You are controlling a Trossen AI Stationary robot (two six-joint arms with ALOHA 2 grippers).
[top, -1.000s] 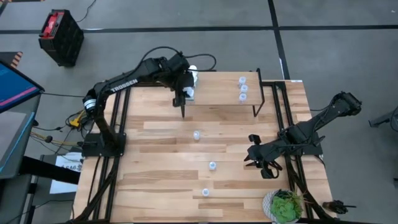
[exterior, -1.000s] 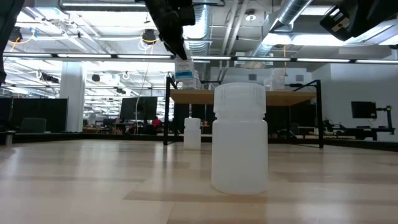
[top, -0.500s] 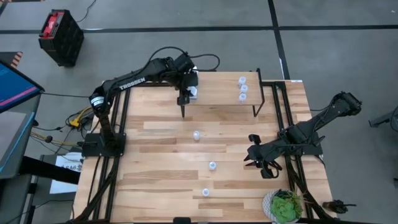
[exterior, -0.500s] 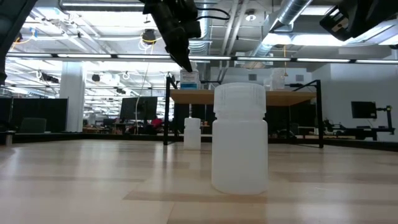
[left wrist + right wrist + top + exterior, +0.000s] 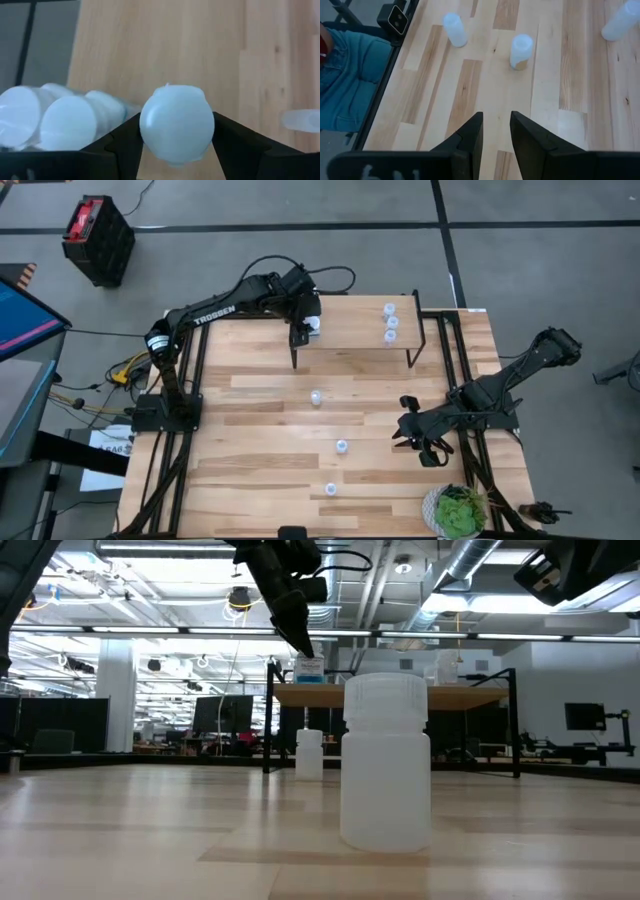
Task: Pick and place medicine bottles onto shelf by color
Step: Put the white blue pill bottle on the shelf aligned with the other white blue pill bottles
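Note:
The shelf (image 5: pixel 350 325) stands at the table's far side. My left gripper (image 5: pixel 303 328) is over its left end, part open around a white bottle (image 5: pixel 177 125) with a blue label (image 5: pixel 308 668). Two more white bottles (image 5: pixel 67 122) stand close beside it. Three small translucent bottles (image 5: pixel 391 321) stand on the shelf's right end. Three small bottles (image 5: pixel 316 396) (image 5: pixel 341 446) (image 5: pixel 329 489) stand on the table; the nearest looms large in the low view (image 5: pixel 385 775). My right gripper (image 5: pixel 420 442) is open and empty at the table's right. My left gripper has the white bottle between its two fingers (image 5: pixel 125 142), which come from above, slanting down. The bottle is upright, its bottom at the shelf board's top (image 5: pixel 308 683); whether it rests there, I cannot tell.
A green plant (image 5: pixel 458 512) stands at the table's near right corner. The shelf's black legs (image 5: pixel 412 350) stand on the table. A person in blue shows beyond the table's edge in the right wrist view (image 5: pixel 350 80). Bare wood lies on the table's left half.
My left gripper has carried the white bottle a little toward the table's right and down, from above the shelf's left end to the board's top, beside the other white bottles. It has opened a little around the bottle. My right arm has kept still.

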